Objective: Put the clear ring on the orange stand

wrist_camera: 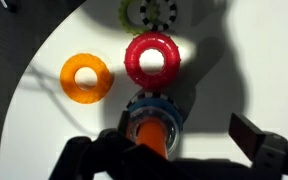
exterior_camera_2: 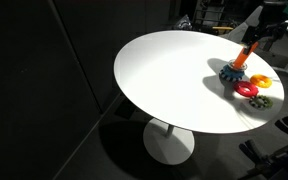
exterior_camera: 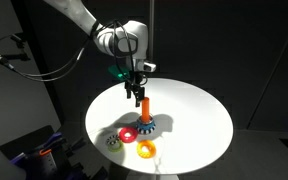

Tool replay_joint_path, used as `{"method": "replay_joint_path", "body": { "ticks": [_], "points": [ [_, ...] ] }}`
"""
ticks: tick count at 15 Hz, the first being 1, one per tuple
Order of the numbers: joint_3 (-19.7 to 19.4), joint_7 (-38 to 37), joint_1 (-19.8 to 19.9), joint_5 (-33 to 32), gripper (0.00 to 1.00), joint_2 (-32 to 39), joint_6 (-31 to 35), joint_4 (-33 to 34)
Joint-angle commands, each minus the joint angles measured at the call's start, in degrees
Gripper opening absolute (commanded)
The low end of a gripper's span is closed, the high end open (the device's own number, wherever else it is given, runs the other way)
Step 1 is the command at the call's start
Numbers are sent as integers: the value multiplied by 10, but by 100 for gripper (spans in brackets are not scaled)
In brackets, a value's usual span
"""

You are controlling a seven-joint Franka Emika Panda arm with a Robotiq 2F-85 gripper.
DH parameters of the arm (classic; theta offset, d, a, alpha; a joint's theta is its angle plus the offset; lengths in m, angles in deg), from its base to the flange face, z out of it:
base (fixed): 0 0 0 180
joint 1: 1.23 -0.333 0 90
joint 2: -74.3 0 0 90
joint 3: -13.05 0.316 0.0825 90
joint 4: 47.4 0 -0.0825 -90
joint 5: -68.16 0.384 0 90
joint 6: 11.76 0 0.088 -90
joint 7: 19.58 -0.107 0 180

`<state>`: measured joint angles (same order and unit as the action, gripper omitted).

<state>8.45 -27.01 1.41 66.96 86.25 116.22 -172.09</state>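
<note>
The orange stand [wrist_camera: 150, 135] is an orange peg on a blue gear-edged base [wrist_camera: 152, 104]. It stands near the middle of the round white table in the first exterior view and near the right-hand edge in the second. In the wrist view the clear ring [wrist_camera: 132, 127] shows as a pale see-through band around the peg, just above the base. It can also be made out in the exterior views. My gripper [wrist_camera: 184, 142] hangs directly above the stand [exterior_camera: 136, 88], open. The peg is near its left finger and the right finger stands well apart.
A red ring [wrist_camera: 152, 58] lies flat next to the stand [exterior_camera: 127, 134]. An orange-yellow ring [wrist_camera: 85, 77] lies beside it [exterior_camera: 146, 150]. A yellow-green gear piece [wrist_camera: 149, 12] lies beyond them. The table [exterior_camera: 199, 110] edge is close behind these pieces.
</note>
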Motion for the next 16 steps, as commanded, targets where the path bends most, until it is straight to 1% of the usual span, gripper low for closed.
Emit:
{"method": "replay_joint_path", "body": {
  "ticks": [1,5,11,14,15,16],
  "points": [
    [7,4,-9,-16,100,-62,1,-54],
    [17,-5,-20,-31,100,-123,-5,-94],
    [33,-2,-22,-22,100,-212,-14,-135],
    [37,-12,-18,-27,100,-237,-14,-143],
    [36,-1,-20,-17,100,-209,-5,-129],
    [37,-1,-20,-17,100,-215,-4,-132]
  ]
}}
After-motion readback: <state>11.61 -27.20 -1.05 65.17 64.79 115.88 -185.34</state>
